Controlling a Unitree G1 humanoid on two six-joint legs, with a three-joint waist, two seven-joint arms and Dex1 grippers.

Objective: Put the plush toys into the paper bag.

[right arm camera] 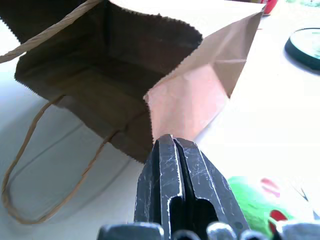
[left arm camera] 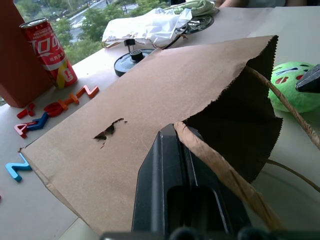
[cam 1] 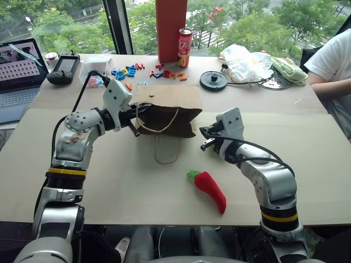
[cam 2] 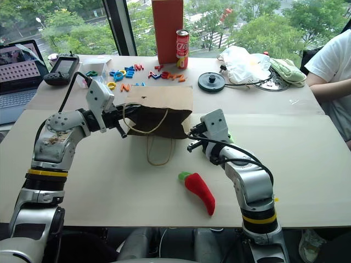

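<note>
Neither toy is bagged: the paper bag [cam 1: 167,112] lies mid-counter, mouth held open by the closed left hand [cam 1: 133,115] gripping its upper rim, red chili [cam 1: 211,189] near, green toy [left arm camera: 295,85] beside the closed, empty right hand [cam 1: 205,138].

We can read little here. The red can [cam 1: 185,47] standing at the far side of the bench [cam 1: 307,164] carries white script down its side that looks like the Coca-Cola mark, though we cannot make out each letter. Near it lie loose plastic letters [cam 2: 127,72]; among them we can pick out a red M [cam 2: 139,67], an orange N [cam 2: 125,86] and a blue Z [left arm camera: 18,166]. The laptop screen [cam 1: 17,63] shows rows of marks too small to read.
</note>
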